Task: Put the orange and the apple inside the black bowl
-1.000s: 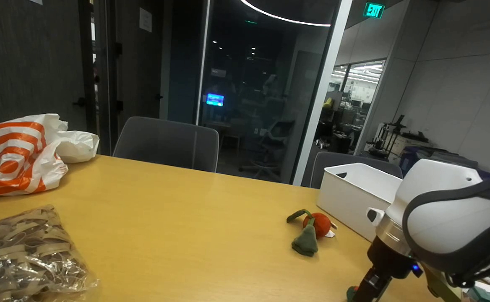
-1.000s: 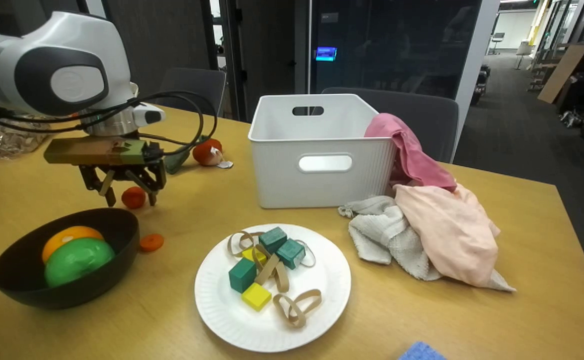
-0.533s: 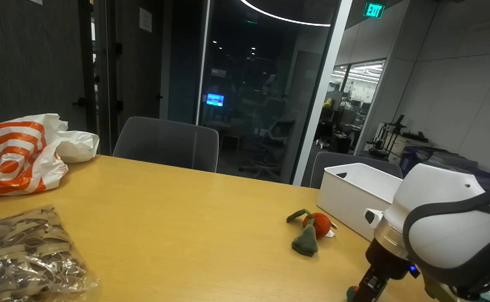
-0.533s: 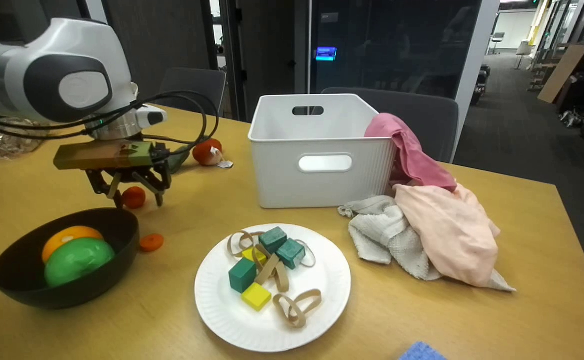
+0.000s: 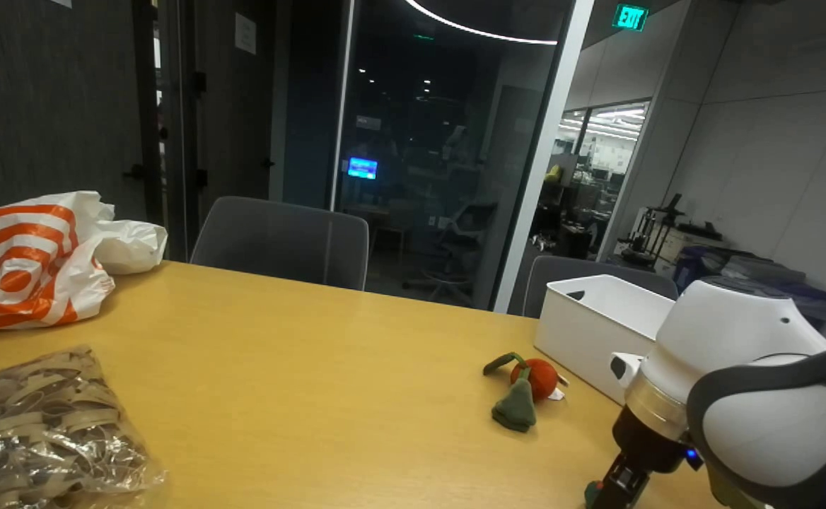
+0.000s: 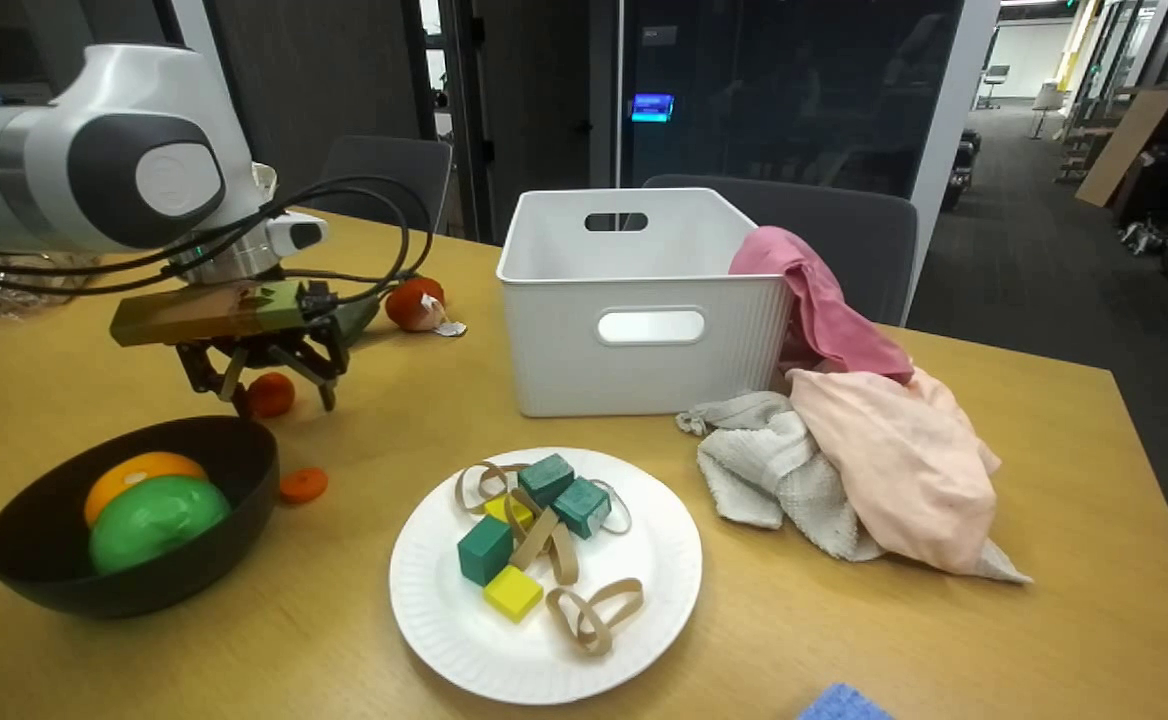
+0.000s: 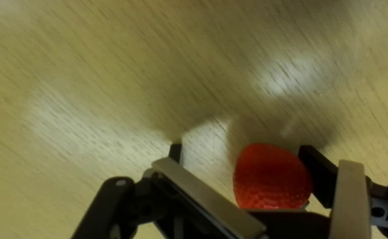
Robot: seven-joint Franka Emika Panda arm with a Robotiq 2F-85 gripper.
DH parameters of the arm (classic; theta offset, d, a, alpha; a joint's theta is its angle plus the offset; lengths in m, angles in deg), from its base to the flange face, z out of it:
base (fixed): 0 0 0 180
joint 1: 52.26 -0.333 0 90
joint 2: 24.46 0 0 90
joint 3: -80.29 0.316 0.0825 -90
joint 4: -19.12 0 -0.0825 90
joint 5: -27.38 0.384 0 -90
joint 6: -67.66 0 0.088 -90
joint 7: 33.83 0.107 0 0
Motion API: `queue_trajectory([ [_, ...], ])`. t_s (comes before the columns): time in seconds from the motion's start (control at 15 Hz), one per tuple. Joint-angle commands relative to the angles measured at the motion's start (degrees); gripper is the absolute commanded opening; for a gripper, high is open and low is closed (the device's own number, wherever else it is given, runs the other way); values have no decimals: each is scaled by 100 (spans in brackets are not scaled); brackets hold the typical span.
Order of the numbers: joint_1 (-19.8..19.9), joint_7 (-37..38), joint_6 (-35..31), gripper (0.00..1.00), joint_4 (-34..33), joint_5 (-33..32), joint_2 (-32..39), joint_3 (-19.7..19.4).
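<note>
The black bowl [image 6: 234, 560] stands on the table in an exterior view. The orange [image 6: 149, 468] lies inside it, partly behind a green round fruit [image 6: 159, 525]. Whether that green fruit is the apple I cannot tell. My gripper [image 6: 286, 402] is open and low over the table just behind the bowl. A small red fruit [image 7: 272, 176] with dimpled skin stands between my open fingers in the wrist view, right against or very near the right finger and well apart from the left one. It also shows behind my fingers in an exterior view [image 6: 272, 394].
A flat orange disc [image 6: 304, 485] lies beside the bowl. A white plate [image 6: 424, 620] holds blocks and bands. A white bin [image 6: 634, 370] and cloths [image 6: 874, 460] stand farther right. A larger red round thing [image 6: 412, 306] and a green pear-like thing [image 5: 516, 408] lie near the bin.
My gripper has moved a little to the right and slightly lower, as seen beside the bowl. It has opened wider and is now closing. The bowl and its fruit have not moved.
</note>
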Motion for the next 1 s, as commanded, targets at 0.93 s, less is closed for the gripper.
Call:
queue_trajectory([
  [0.93,-25,372,359,3,107,-75,-564,143],
])
